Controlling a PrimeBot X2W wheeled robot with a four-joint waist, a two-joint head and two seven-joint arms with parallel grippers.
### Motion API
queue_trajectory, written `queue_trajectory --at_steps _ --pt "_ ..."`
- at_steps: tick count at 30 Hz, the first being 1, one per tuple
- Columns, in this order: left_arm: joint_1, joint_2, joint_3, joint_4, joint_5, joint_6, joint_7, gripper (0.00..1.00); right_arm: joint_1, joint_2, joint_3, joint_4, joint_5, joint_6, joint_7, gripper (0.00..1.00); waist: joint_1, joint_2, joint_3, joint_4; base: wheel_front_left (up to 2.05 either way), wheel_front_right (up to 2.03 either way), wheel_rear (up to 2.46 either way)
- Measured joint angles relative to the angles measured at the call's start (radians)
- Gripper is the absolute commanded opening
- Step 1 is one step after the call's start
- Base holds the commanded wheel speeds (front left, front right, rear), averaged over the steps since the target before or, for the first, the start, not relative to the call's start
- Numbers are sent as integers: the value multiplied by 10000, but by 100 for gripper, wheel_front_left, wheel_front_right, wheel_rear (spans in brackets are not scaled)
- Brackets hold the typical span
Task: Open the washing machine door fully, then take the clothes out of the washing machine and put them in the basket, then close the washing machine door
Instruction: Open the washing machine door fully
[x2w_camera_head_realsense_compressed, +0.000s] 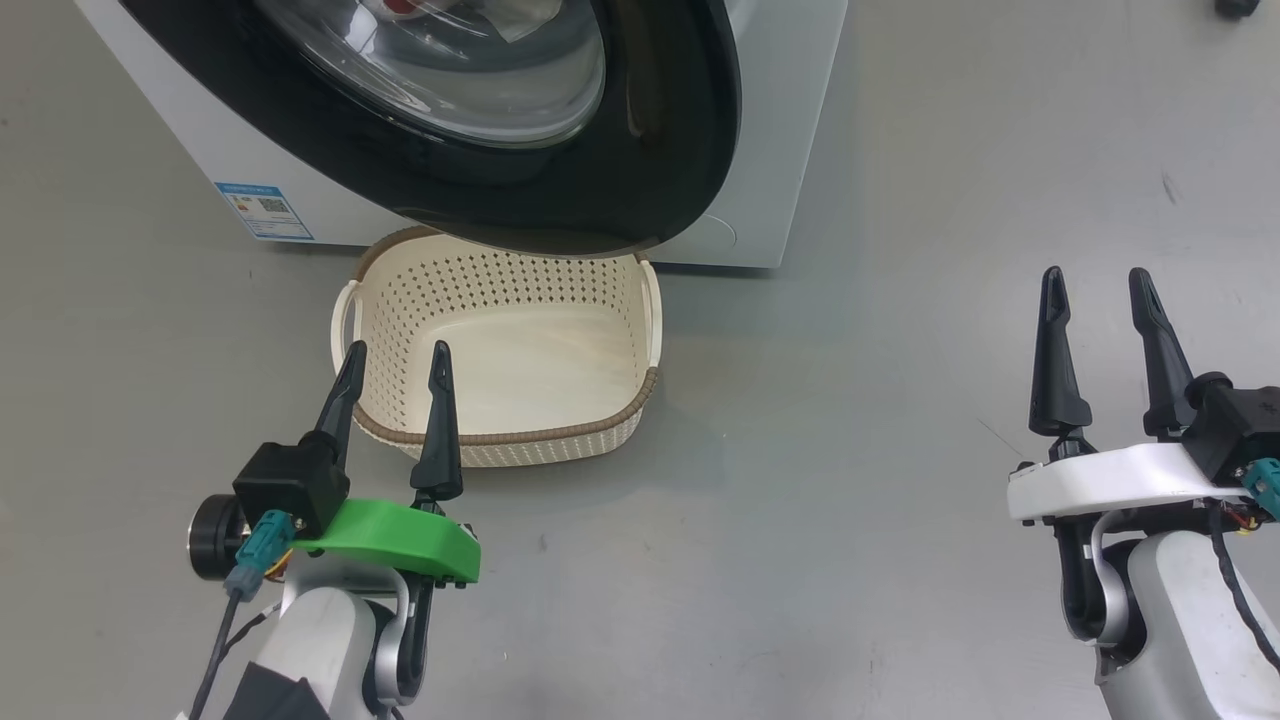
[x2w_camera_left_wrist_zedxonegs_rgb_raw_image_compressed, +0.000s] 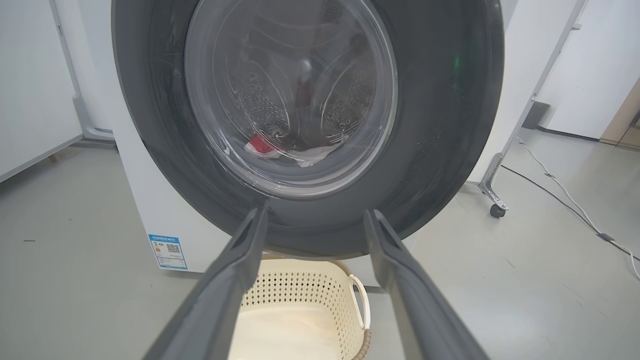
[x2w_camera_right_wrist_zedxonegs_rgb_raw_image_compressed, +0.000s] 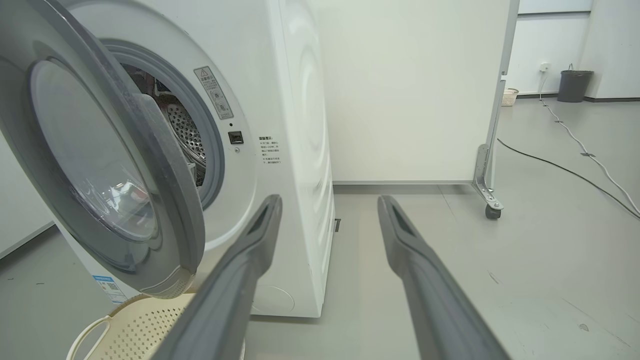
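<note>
Jaws on left gripper (x2w_camera_head_realsense_compressed: 398, 350) and right gripper (x2w_camera_head_realsense_compressed: 1095, 275) stand spread, empty. The washing machine door (x2w_camera_head_realsense_compressed: 660, 130) hangs ajar above the basket (x2w_camera_head_realsense_compressed: 520, 437)'s far rim; clothes (x2w_camera_left_wrist_zedxonegs_rgb_raw_image_compressed: 260, 144) lie in the drum (x2w_camera_right_wrist_zedxonegs_rgb_raw_image_compressed: 187, 132). Reaching in now risks a collision with it.

I can read no word clearly. Low on the left of the washing machine (x2w_camera_head_realsense_compressed: 790, 120) front, a blue label (x2w_camera_head_realsense_compressed: 263, 210) carries a QR code and print too small to read. Higher on that front, towards its right, a grey sticker (x2w_camera_right_wrist_zedxonegs_rgb_raw_image_compressed: 213, 92) bears a warning triangle, with lines of dark print (x2w_camera_right_wrist_zedxonegs_rgb_raw_image_compressed: 269, 150) just below it, illegible.
</note>
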Motion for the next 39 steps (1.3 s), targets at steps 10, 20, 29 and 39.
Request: queue_trajectory --at_steps 10,20,29,39 --pt "0 0 -6 -17 0 0 0 100 14 29 -71 -27 -23 25 0 100 0 0 33 62 0 0 0" --pt "-11 4 -242 -130 -4 0 0 100 -585 -169 38 -142 -247 462 2 100 0 0 388 225 0 0 0" --pt "-55 6 -550 -213 -165 0 0 100 -1824 -307 153 -213 355 1177 489 0 0 0 678 550 0 0 0" --pt "-236 8 -857 -263 -332 0 0 100 -3436 -157 -67 174 2222 1584 1891 0 0 0 931 989 0 0 0"
